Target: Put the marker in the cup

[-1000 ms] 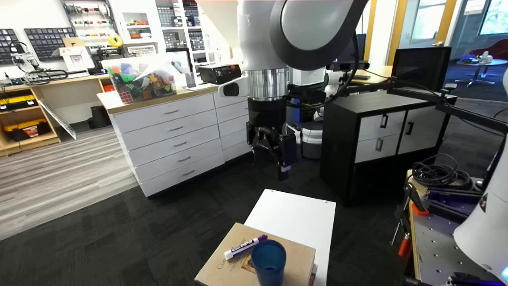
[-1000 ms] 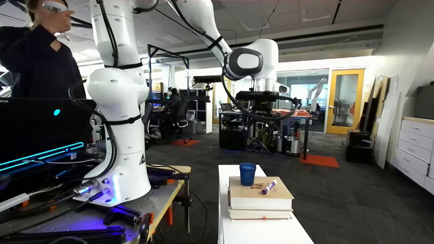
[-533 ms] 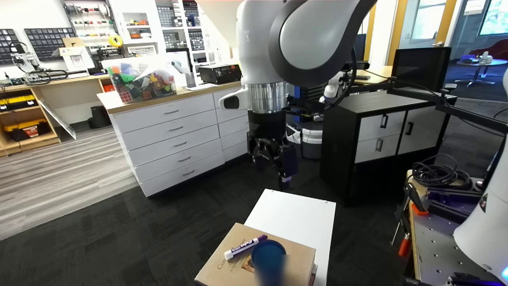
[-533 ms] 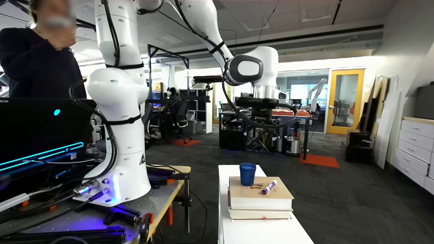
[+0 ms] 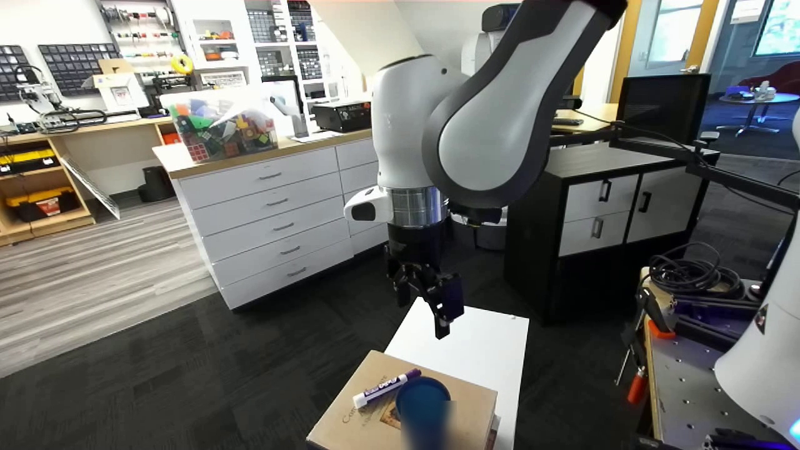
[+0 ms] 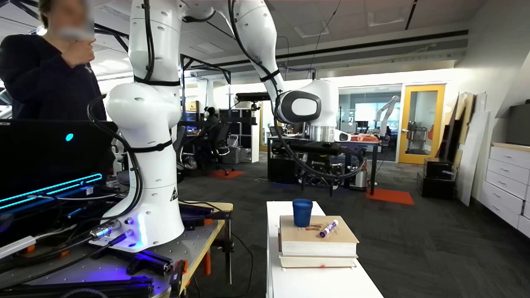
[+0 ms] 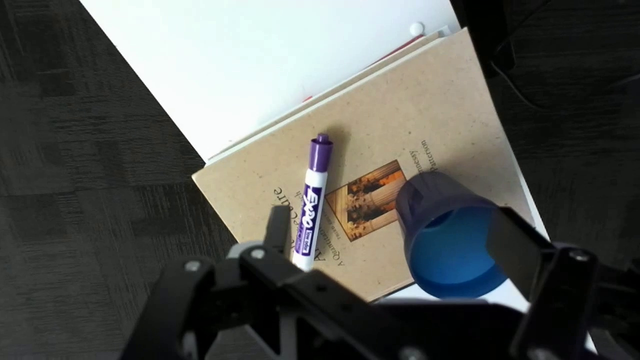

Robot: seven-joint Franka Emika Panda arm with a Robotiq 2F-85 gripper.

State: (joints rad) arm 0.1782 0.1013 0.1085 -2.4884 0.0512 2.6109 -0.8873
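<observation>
My claw (image 7: 396,237) is spread, empty; marker (image 7: 313,200) looks light, stiff, likely to roll. I'd pinch across mid-barrel.

A white, flat, narrow counter (image 6: 323,285) is seen in both exterior views, running out of view at the bottom. Directly on it a stack of two thick books (image 6: 319,249) is laid flat, by which most of the counter's width is covered; whether an edge is overhung cannot be told surely. Just beside the stack, a small white nub (image 7: 416,28) is seen.
</observation>
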